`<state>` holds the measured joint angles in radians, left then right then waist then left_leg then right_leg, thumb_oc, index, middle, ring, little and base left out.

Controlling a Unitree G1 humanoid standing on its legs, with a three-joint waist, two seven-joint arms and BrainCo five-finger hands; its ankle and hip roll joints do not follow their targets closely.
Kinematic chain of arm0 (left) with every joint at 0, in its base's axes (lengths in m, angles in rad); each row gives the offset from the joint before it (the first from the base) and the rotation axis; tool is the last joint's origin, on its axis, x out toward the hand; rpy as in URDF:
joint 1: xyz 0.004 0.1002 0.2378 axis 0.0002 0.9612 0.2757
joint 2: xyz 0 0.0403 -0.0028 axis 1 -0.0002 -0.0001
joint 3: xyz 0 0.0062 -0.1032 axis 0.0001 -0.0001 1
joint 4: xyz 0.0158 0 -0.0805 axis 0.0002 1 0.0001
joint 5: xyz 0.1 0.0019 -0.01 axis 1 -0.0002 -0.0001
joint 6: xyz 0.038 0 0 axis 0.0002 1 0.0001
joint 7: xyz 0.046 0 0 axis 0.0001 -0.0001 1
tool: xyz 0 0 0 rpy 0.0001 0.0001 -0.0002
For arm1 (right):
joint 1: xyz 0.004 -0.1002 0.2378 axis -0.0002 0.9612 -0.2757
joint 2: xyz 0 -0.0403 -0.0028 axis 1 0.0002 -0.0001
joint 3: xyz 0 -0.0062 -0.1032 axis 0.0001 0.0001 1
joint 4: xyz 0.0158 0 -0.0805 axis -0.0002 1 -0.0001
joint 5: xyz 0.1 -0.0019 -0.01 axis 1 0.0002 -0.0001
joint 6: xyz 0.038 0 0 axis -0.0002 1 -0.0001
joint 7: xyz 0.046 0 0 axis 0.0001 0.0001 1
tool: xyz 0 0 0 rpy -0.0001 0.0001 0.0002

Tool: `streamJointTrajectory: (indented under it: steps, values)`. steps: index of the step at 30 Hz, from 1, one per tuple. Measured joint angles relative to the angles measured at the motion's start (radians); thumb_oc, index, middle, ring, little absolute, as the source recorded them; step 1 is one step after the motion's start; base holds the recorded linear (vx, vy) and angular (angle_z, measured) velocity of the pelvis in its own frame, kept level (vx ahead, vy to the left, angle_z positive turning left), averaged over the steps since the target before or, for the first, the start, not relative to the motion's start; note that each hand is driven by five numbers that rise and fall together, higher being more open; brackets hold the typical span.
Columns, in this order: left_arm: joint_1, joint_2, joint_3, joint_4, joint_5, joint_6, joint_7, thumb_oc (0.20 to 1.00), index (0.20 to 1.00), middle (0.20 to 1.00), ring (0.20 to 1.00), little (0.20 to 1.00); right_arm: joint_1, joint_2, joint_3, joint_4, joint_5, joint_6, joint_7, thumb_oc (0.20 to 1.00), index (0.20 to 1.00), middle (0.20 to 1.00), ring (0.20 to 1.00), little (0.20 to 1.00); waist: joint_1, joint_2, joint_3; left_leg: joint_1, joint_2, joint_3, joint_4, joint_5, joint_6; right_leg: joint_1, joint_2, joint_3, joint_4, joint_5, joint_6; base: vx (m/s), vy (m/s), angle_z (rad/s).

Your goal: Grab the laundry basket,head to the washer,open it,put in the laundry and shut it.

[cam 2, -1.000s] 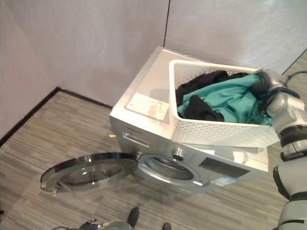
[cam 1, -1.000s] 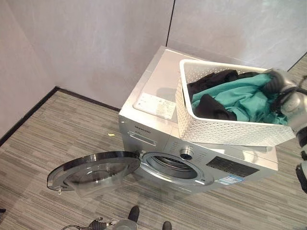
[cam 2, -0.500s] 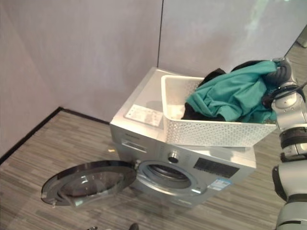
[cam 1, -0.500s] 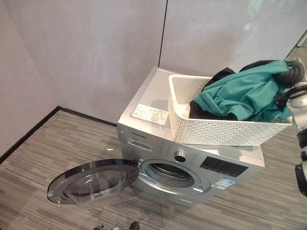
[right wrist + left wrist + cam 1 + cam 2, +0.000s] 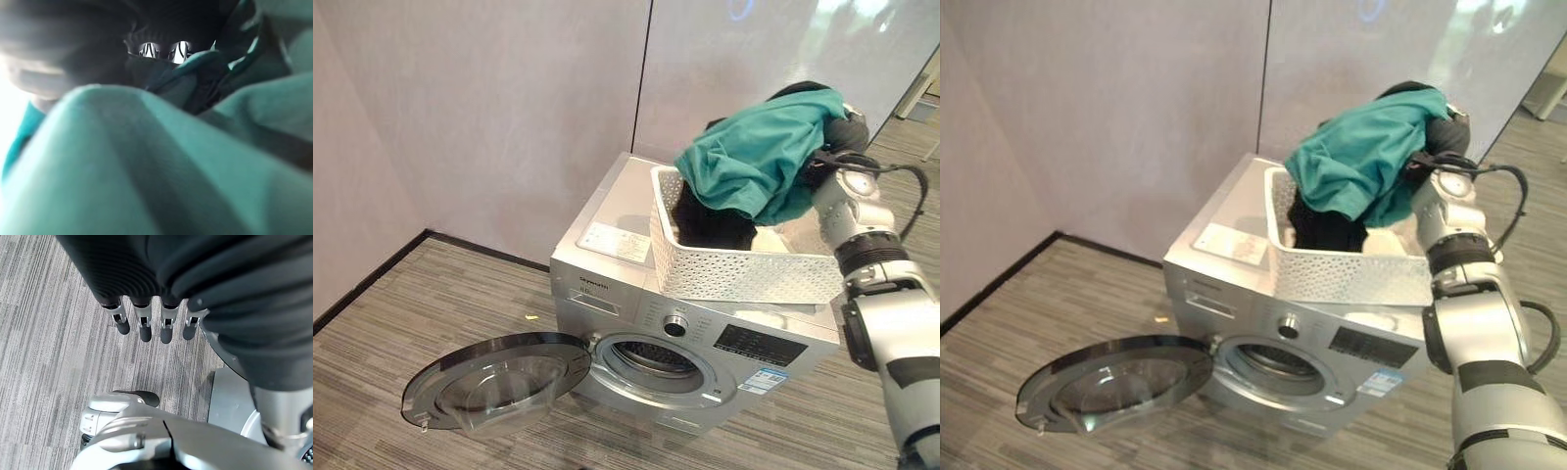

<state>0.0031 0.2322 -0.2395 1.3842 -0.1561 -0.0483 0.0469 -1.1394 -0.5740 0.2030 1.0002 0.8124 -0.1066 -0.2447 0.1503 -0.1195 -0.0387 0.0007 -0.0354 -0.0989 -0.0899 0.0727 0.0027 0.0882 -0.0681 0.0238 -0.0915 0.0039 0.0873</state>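
Teal and black laundry (image 5: 759, 157) hangs bunched from the right robot hand (image 5: 842, 132), raised above the basket (image 5: 744, 269). In the right wrist view the teal cloth (image 5: 146, 166) wraps close round the fingers (image 5: 146, 50), which are curled into it; the grip reads as closed on the bundle.

The white perforated basket rests on top of the washer (image 5: 607, 220), below and just beside the right robot hand. Placement there probably serves to free both arms and to keep the load within reach of the drum. Black cloth at the bottom of the bundle reaches down into the basket.

The door (image 5: 494, 377) stands swung fully open, well below the right robot hand and on the far side of the washer from it. The drum opening (image 5: 651, 360) sits exposed below the basket, so the opening step appears complete.

Orientation: the bundle droops downward from the grip point. Its long axis runs from the robot hand obliquely down towards the basket, with the teal part uppermost and the black part lowest.

The left robot hand (image 5: 151, 325) hangs over the floor (image 5: 49, 357), fingers straight and relaxed, holding nothing.

Judgement: the current step is transfer of laundry from basket to drum; lowering the bundle to the opening is not yet done.
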Motion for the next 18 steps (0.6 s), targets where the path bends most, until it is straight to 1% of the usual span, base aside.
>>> streamJointTrajectory:
  steps: [3,6,10,11,13,14,15,16,18]
  values:
    - [0.014,0.000,0.000,0.000,0.000,0.000,0.017,1.000,1.000,1.000,1.000,1.000,-0.012,0.037,-0.001,-0.065,0.000,-0.016,-0.031,0.200,0.200,0.200,0.200,0.200,0.003,0.000,0.000,-0.001,0.000,-0.001,0.000,-0.001,0.000,0.000,0.000,-0.001,-0.002,0.000,0.000,0.00,0.000,0.00]
    - [0.017,0.001,0.002,0.000,0.000,0.000,0.017,1.000,1.000,1.000,1.000,1.000,-0.021,0.037,0.009,-0.086,-0.008,-0.028,-0.036,0.200,0.200,0.200,0.200,0.200,0.005,-0.001,0.000,-0.002,-0.001,-0.003,0.000,0.000,0.000,0.000,0.000,-0.003,0.000,0.000,0.000,0.00,0.000,0.00]
    - [0.026,0.007,0.027,0.001,0.001,-0.003,0.017,1.000,1.000,1.000,1.000,1.000,-0.023,-0.012,0.068,-0.055,-0.092,-0.020,0.000,0.200,0.200,0.200,0.200,0.200,0.002,-0.012,-0.003,-0.005,-0.001,-0.005,0.000,-0.003,-0.004,-0.003,0.000,-0.007,-0.002,-0.002,0.001,0.00,0.000,0.00]
    - [0.025,0.006,0.032,0.006,0.000,-0.002,0.017,1.000,1.000,1.000,1.000,1.000,-0.023,-0.032,0.088,-0.041,-0.132,-0.003,0.012,0.200,0.200,0.200,0.200,0.200,0.001,-0.017,-0.005,-0.005,-0.001,-0.005,0.000,-0.004,-0.003,-0.003,-0.001,-0.006,-0.002,-0.004,0.001,0.00,0.000,0.00]
    - [0.034,0.007,0.040,0.009,0.001,-0.003,0.017,1.000,1.000,1.000,1.000,1.000,-0.023,-0.054,0.094,-0.009,-0.173,0.003,0.024,0.200,0.200,0.200,0.200,0.200,0.001,-0.021,-0.007,-0.005,-0.003,-0.006,0.000,-0.004,-0.002,-0.002,-0.002,-0.007,-0.002,-0.005,0.002,0.00,0.000,0.00]
    - [0.034,0.009,0.041,0.008,0.001,-0.003,0.016,1.000,1.000,1.000,1.000,1.000,-0.027,-0.079,0.136,0.029,-0.219,0.006,0.046,0.200,0.200,0.200,0.200,0.200,0.003,-0.025,-0.008,-0.005,-0.004,-0.007,0.000,-0.004,-0.001,-0.002,-0.003,-0.008,-0.002,-0.005,0.002,0.01,0.007,0.06]
    - [0.034,0.014,0.041,0.009,0.004,-0.004,0.015,1.000,1.000,1.000,1.000,1.000,-0.036,-0.123,0.215,0.078,-0.278,0.028,0.080,0.200,0.200,0.200,0.200,0.200,0.004,-0.031,-0.009,-0.005,-0.005,-0.011,0.000,-0.004,0.000,-0.001,-0.003,-0.011,-0.002,-0.007,0.003,0.01,0.008,0.05]
    - [0.034,0.019,0.041,0.009,0.007,-0.004,0.015,1.000,1.000,1.000,1.000,1.000,-0.037,-0.144,0.242,0.096,-0.317,0.046,0.099,0.200,0.200,0.200,0.200,0.200,0.003,-0.036,-0.008,-0.005,-0.005,-0.011,0.000,-0.004,0.000,-0.001,-0.004,-0.011,-0.002,-0.007,0.003,0.00,0.000,0.00]
    - [0.037,0.024,0.041,0.012,0.008,-0.003,0.015,1.000,1.000,1.000,1.000,1.000,-0.037,-0.162,0.256,0.123,-0.383,0.066,0.129,0.200,0.200,0.200,0.200,0.200,-0.003,-0.040,-0.009,-0.005,-0.005,-0.009,0.000,-0.005,0.001,-0.002,-0.004,-0.010,-0.002,-0.007,0.003,0.01,0.002,-0.04]
